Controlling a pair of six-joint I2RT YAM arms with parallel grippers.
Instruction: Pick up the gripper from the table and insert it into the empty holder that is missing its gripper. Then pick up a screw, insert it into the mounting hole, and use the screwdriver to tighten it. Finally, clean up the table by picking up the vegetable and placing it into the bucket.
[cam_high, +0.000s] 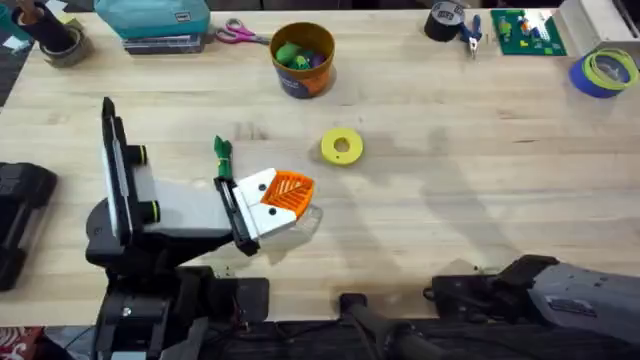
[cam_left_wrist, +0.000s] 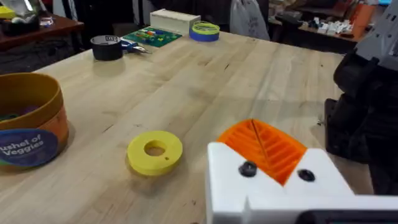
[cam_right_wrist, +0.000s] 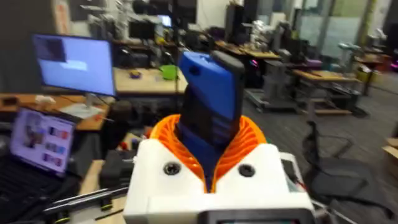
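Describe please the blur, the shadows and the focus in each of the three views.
Overhead: the right arm shows without noticeable blur at the lower right; the left gripper casts a soft shadow on the table. Left wrist: the yellow disc is fairly sharp, the far table end soft. Right wrist: the blue screwdriver between the orange pads is soft, and the room behind is blurred.

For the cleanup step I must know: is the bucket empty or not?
Not empty. The bucket stands upright on the table with green and purple items inside.
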